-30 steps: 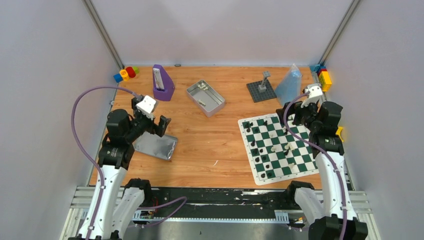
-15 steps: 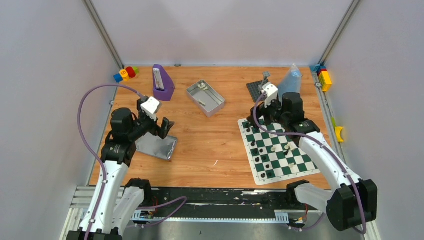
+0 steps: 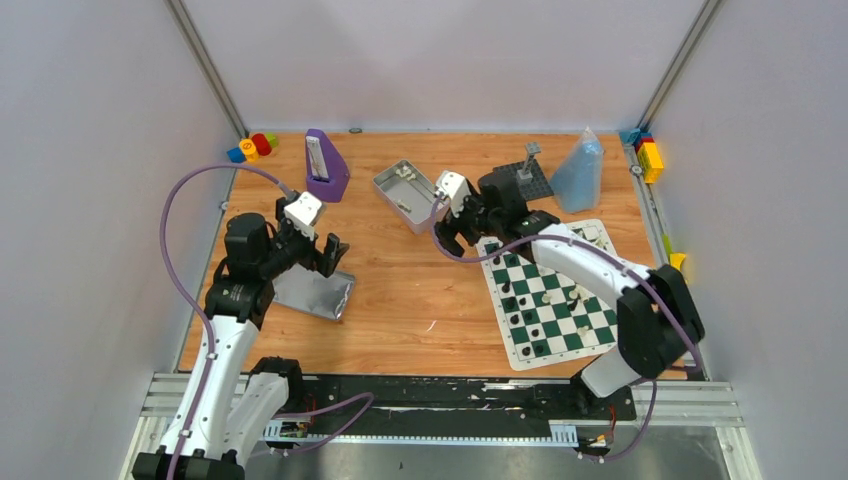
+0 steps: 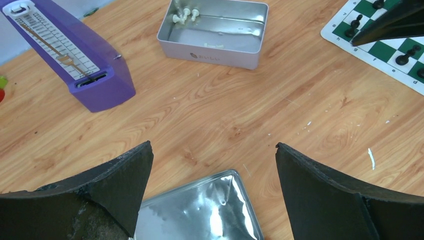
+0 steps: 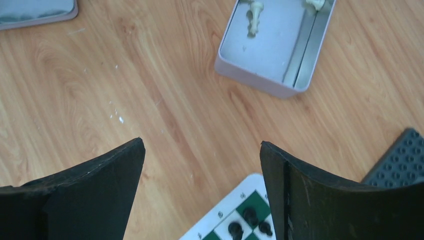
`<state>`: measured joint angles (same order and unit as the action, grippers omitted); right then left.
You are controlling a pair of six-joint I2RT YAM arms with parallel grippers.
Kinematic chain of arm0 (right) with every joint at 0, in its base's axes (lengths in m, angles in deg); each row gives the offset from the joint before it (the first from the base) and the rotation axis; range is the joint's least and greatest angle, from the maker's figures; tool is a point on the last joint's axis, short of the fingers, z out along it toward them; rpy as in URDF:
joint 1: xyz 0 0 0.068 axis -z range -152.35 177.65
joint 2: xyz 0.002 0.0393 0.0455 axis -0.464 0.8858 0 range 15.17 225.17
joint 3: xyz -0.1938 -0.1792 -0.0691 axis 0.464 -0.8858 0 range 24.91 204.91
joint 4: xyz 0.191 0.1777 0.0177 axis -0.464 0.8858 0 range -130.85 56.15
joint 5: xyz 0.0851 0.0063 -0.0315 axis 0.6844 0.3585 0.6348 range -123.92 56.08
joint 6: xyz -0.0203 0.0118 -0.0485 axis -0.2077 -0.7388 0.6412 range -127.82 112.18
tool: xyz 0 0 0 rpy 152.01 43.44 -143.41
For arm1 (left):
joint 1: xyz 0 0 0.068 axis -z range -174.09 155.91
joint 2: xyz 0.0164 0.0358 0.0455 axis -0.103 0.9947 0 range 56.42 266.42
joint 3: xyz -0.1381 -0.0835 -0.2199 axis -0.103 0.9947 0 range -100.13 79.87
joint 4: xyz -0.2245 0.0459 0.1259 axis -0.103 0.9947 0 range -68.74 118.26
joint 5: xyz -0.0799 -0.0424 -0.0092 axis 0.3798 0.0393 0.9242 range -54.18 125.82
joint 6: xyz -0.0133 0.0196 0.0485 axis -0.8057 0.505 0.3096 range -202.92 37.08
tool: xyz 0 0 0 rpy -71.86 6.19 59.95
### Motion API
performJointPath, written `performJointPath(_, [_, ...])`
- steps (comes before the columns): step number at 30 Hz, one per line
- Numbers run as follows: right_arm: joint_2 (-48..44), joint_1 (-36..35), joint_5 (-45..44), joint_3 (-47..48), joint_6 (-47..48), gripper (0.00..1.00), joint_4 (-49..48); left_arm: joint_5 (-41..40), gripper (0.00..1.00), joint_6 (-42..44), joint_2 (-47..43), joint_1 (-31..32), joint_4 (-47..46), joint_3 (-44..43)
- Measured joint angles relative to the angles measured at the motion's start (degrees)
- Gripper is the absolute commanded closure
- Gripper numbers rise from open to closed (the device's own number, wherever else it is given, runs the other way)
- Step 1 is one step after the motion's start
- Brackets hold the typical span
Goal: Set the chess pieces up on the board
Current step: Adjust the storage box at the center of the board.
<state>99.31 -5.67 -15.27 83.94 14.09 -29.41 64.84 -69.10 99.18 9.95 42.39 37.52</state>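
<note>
The green and white board (image 3: 575, 352) lies at the right, with black pieces (image 3: 510, 290) along its left side and a few cream pieces (image 3: 575, 295) further in. More cream pieces (image 3: 405, 172) lie in the open silver tin (image 3: 428, 208). My right gripper (image 3: 455, 228) is open and empty, above bare wood between the tin and the board's far left corner. The right wrist view shows the tin (image 5: 280, 45), its cream pieces (image 5: 255, 12) and black pieces (image 5: 245, 217) on the board corner. My left gripper (image 3: 328, 255) is open and empty over the tin's lid (image 4: 195, 210).
A purple metronome (image 3: 325, 165) stands at the back left, with colourful blocks (image 3: 250, 148) to its left. A dark grey studded plate (image 3: 522, 180) and a blue bag (image 3: 578, 170) sit behind the board. More blocks (image 3: 648, 152) are at the back right corner.
My right arm has swung left, from the board's far right edge across its far side to the wood beside the tin. My left gripper has shifted slightly right.
</note>
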Motion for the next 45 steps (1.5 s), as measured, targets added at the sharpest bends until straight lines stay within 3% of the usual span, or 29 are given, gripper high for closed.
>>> performJointPath(12, [26.9,-3.9,-2.2,23.0,2.0,0.18,-1.2,-2.9,0.00,0.0,0.1,0.0,-0.4,0.0])
performJointPath(18, [34.4,-4.7,-2.7,29.0,2.4,0.19,-0.1,-3.7,0.00,0.0,-0.1,0.0,-0.4,0.0])
performJointPath(35, [36.7,-10.1,0.1,30.4,-2.7,0.20,5.9,-4.9,0.00,0.0,-1.9,0.0,-0.4,0.0])
performJointPath(45, [36.7,-14.9,8.5,32.8,-8.3,0.16,11.1,-12.3,0.00,-0.4,-3.0,-0.1,-0.4,0.0])
